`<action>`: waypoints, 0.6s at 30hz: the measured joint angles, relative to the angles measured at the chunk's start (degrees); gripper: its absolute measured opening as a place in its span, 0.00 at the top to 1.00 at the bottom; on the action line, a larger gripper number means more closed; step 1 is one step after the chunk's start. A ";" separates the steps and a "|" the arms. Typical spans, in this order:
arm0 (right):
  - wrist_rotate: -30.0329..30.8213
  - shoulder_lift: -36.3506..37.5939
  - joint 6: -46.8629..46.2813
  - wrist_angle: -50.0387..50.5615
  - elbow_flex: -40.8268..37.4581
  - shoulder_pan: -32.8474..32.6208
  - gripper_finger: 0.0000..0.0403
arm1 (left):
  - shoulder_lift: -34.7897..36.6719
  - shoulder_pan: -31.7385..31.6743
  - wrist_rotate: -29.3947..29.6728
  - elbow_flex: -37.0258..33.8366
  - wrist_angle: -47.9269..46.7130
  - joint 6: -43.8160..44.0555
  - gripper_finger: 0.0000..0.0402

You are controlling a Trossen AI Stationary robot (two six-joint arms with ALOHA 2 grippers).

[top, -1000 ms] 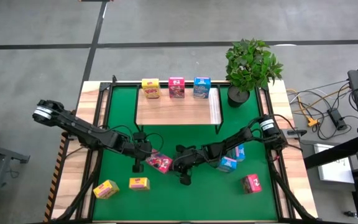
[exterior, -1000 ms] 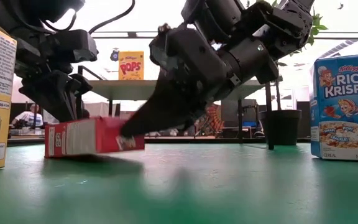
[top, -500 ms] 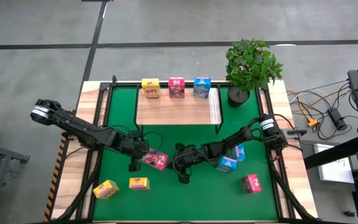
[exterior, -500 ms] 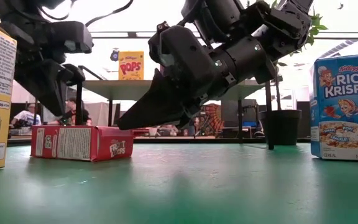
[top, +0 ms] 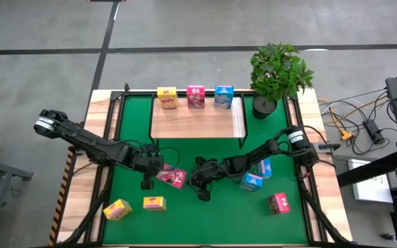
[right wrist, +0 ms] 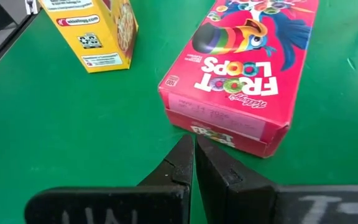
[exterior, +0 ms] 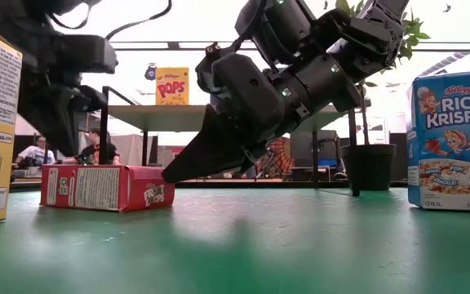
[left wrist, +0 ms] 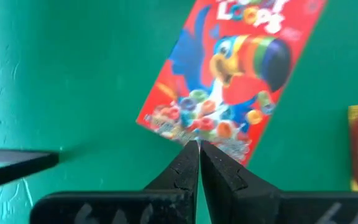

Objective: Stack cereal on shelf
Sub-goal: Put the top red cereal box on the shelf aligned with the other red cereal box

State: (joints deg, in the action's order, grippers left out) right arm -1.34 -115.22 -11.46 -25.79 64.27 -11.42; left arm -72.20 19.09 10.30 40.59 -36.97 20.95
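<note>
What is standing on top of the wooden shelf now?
On the shelf, along its far edge, three cereal boxes stand in a row: yellow, pink-red, blue. Nothing covers the board.

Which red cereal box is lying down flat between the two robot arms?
The flat pink-red cardboard Froot Loops box at the mat's middle. The other pink-red ones sit apart: one on the light-wood shelf, one near the right edge.

Grey concrete floor (top: 185, 27), wooden table (top: 326, 158), potted plant (top: 278, 72), cables (top: 353, 120), bright backlit room
</note>
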 joint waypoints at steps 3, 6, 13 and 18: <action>-0.02 0.00 0.00 0.14 -0.05 0.00 0.98 | -0.18 0.00 0.29 -1.57 1.18 1.22 1.00; -0.04 0.00 0.03 0.21 -0.07 0.00 0.98 | -0.28 0.00 0.29 -2.61 4.59 1.93 1.00; -0.12 0.00 0.12 0.55 -0.60 0.31 0.98 | -0.26 0.02 1.10 -4.37 7.69 3.72 1.00; -0.11 0.00 0.12 0.18 -0.67 0.82 0.98 | -0.22 0.04 2.42 -4.91 7.85 5.19 1.00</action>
State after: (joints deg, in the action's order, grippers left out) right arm -1.45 -115.22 -11.34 -25.60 63.60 -10.60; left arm -72.42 19.14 12.72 35.69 -29.11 26.14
